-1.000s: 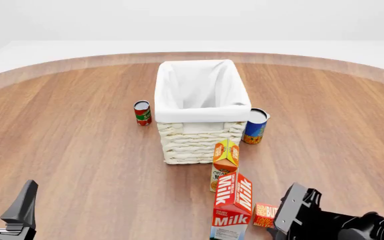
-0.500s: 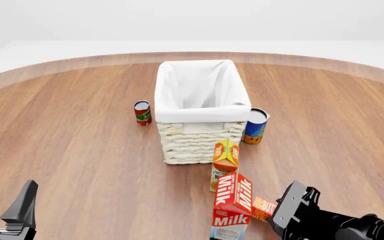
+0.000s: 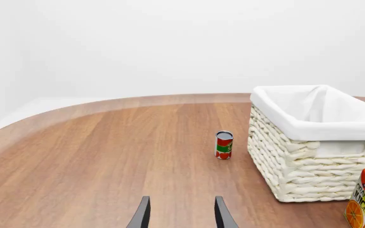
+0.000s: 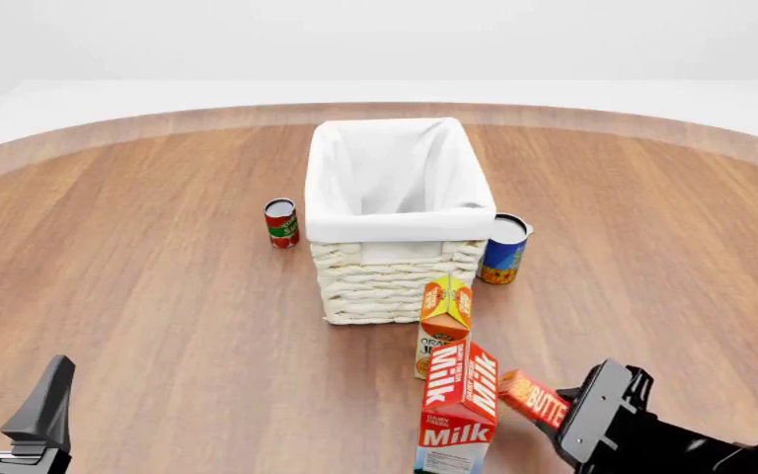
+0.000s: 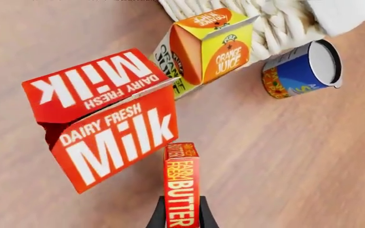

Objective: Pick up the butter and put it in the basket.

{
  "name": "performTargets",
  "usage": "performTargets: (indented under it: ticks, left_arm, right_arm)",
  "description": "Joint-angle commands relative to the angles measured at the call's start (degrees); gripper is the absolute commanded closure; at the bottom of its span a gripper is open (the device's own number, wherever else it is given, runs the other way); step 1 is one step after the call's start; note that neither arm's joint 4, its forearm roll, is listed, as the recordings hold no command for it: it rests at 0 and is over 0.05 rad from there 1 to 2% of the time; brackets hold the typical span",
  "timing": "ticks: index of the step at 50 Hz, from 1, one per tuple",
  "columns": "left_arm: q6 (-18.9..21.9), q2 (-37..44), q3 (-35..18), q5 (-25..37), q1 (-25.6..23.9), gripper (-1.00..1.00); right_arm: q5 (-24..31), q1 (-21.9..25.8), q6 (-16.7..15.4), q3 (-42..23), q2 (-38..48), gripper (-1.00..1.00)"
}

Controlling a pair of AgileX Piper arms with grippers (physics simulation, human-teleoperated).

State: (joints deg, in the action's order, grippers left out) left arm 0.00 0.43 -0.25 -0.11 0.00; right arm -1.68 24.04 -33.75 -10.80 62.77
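The right claw [image 5: 181, 216] is clamped on the small red-orange butter box [image 4: 533, 397], held tilted above the wooden counter [image 4: 155, 276] just beside the tall red milk carton [image 4: 460, 407]. The orange-yellow juice carton [image 4: 444, 321] stands between it and the cream wicker basket [image 4: 393, 232]. A blue can [image 4: 503, 249] and red can [image 4: 281, 223] flank the basket. The left claw [image 3: 180, 216] hangs apart, empty.

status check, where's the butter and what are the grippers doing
Right gripper shut on butter, lifted. Left gripper open, idle. Milk carton and juice carton stand before basket.
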Motion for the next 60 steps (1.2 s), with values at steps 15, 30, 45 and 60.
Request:
performTargets:
  ticks: [15, 30, 45, 60]
  left_arm:
    - [0.0, 0.0, 0.0, 0.0, 0.0, -1.00]
    - [0.0, 0.0, 0.0, 0.0, 0.0, -1.00]
    - [0.0, 0.0, 0.0, 0.0, 0.0, -1.00]
    - [0.0, 0.0, 0.0, 0.0, 0.0, -1.00]
  right_arm:
    - [9.8, -1.8, 2.1, -1.2, -13.7, 1.00]
    - [16.1, -0.2, 4.8, -4.0, -20.8, 1.00]
    - [22.6, 1.1, 7.0, -10.7, -25.0, 1.00]
    - [24.8, 2.9, 9.2, -16.3, -26.0, 1.00]
